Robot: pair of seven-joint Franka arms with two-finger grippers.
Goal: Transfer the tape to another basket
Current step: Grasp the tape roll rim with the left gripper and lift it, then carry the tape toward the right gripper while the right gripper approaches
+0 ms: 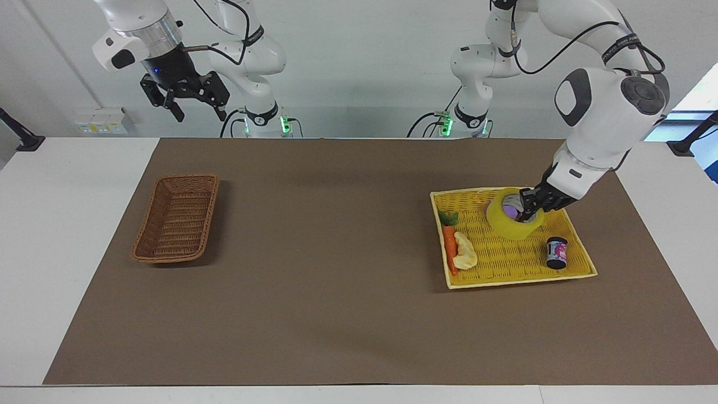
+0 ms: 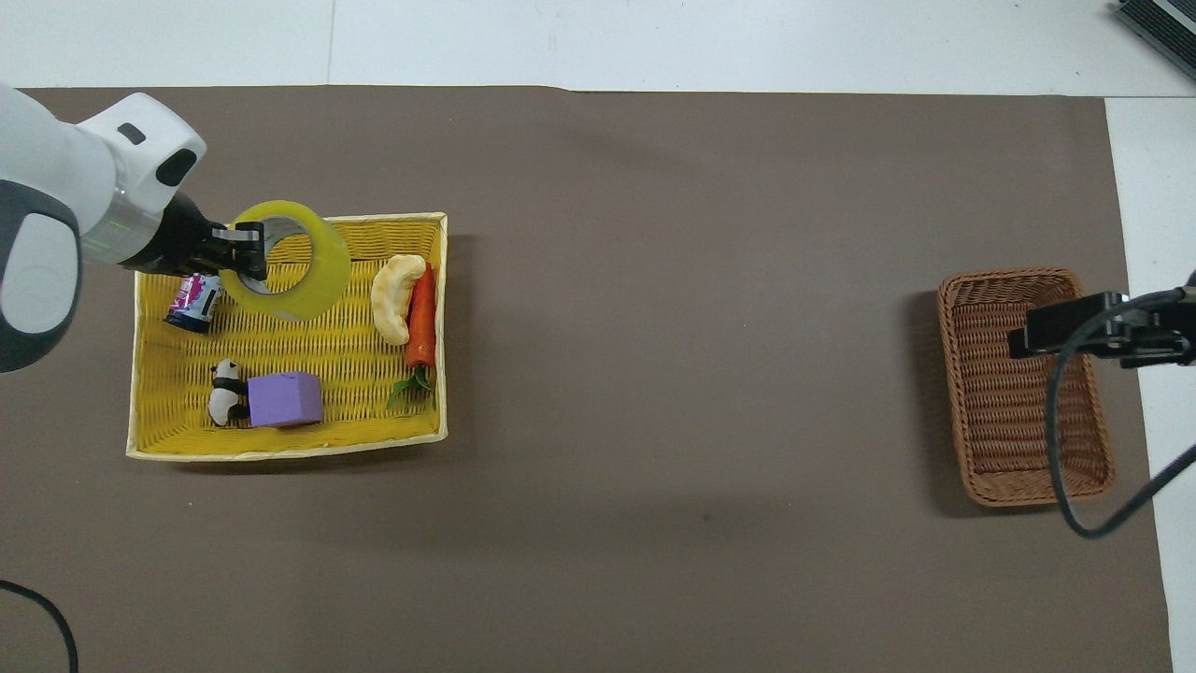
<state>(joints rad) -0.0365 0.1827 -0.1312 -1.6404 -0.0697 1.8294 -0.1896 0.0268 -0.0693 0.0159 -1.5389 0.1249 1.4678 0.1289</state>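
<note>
Yellow tape (image 1: 513, 220) is pinched through its wall by the left hand (image 1: 527, 206), over the yellow tray (image 1: 583, 268); the basket (image 1: 176, 224) lies well apart, at the right arm's end of the bench (image 1: 336, 280), under the right hand (image 1: 188, 101), its fingers spread, empty.

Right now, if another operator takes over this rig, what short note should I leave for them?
Left hand: shut on the tape, holding it by the wall of the roll, in the air over the yellow tray basket.
Right hand: open, raised over the right arm's end of the table; in the overhead view it covers part of the brown wicker basket. This arm is moving in towards mid-table.
Done: the tape is gripped and lifted out of the tray.
Left: carry the tape to mid-table and pass it to the right hand, to go into the brown wicker basket.
The can, carrot, purple block and the other toys lie in the tray.
</note>
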